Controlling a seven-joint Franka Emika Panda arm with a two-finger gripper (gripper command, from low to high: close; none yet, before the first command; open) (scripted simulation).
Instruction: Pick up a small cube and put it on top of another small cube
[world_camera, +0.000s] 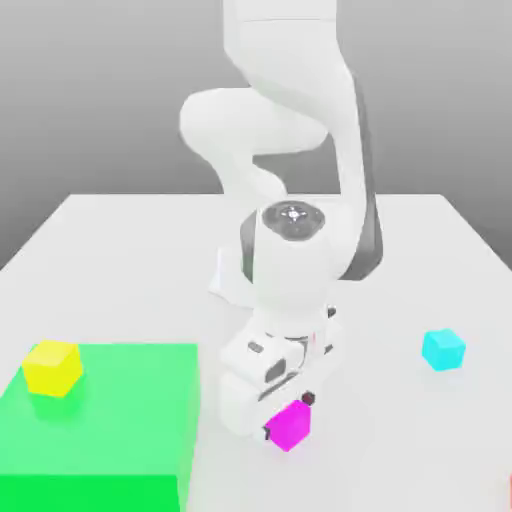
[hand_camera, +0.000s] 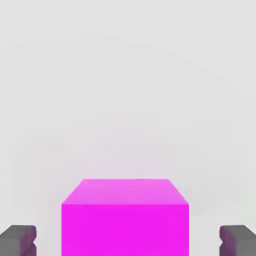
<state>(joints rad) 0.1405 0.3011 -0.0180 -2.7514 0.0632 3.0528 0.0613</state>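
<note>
Two fingers stand either side of the magenta cube, holding nothing

Both fingers (hand_camera: 21, 241) are spread apart in the hand view, with the magenta cube (hand_camera: 125, 231) between them and a strip of pale surface visible on each side of it. Neither pad touches it, so the grip is released. The cube lies on the pale tabletop (world_camera: 400, 250), under the hand and to the exterior view's right of the green block (world_camera: 125, 410).

It looks like a light, stiff thing with flat, smooth faces, unlikely to dent or break. The best hold is probably across the two opposite sides that the fingers flank, square on and around mid-height. A grip too near the top edge could let it tip or slip, and an uneven close could nudge it sideways.

The hand (world_camera: 285, 370) points down over the cube, its width running on a slant across the exterior view, and the fingers seem well lined up with the cube's sides. Above it the white arm (world_camera: 240, 135) bends at the elbow and reaches forward from its base. The next step, by the look of it, is to close and lift.

Farther out, the yellow cube (world_camera: 52, 368) sits on the green block, so the lift must clear that block's edge. The cyan cube (world_camera: 443, 349) rests well apart, on the exterior view's right.
</note>
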